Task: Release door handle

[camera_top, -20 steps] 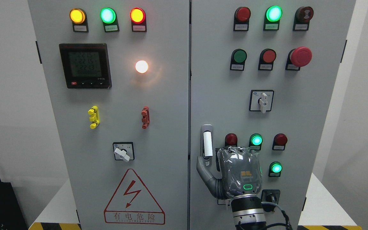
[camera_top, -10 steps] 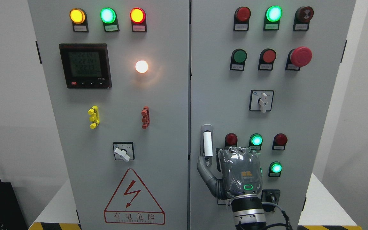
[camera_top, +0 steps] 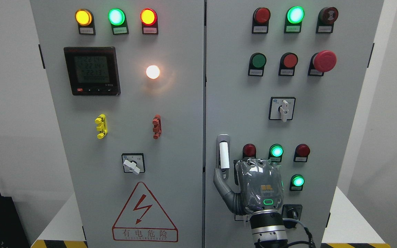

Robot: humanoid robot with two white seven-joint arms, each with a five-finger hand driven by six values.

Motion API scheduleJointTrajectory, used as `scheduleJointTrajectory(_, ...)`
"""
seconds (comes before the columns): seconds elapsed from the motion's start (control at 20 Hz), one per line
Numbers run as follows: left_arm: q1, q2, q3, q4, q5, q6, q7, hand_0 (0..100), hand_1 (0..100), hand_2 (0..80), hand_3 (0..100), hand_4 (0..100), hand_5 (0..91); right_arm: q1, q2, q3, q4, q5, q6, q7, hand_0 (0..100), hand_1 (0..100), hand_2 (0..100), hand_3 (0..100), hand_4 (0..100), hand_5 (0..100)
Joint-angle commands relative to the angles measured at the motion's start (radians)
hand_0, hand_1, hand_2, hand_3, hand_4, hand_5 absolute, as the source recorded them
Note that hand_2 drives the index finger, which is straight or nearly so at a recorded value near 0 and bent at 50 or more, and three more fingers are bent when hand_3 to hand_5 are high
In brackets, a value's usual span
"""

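Head view shows our right hand (camera_top: pixel 258 184) raised against the right door of the control cabinet (camera_top: pixel 171 103), its back toward us and its arm coming in at the bottom edge right of the middle. The door handle (camera_top: pixel 223 155), a white upright lever in a grey recessed plate, stands just up and to the left of the hand. Only the thumb (camera_top: pixel 220 179) reaches it, its tip touching the plate right under the lever; the other fingers are curled forward behind the palm and we cannot tell whether they hold anything. We judge the release nearly done, since nothing wraps the lever. To finish well, we should lift the thumb away from the door first, then draw the hand straight back toward us. Sliding sideways seems risky: the lit green lamp (camera_top: pixel 276 151) and two red lamps sit just above the knuckles, and a black knob (camera_top: pixel 291 212) lies just right of the wrist.
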Motion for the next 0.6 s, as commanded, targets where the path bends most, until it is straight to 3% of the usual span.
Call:
scheduleJointTrajectory(0.0,-0.003,0.0,0.002,0.009,0.0,-0.001,0.0,12,39,0.0,0,0,0.0,0.001,0.0,-0.004,0.0,0.001,0.001,0.0,48,10,88,100,99,100)
scheduleJointTrajectory(0.55,-0.003,0.0,0.002,0.009,0.0,0.0,0.0,12,39,0.0,0,0,0.0,0.002,0.0,-0.01,0.0,-0.001,0.001,0.0,50,10,88,100,99,100)
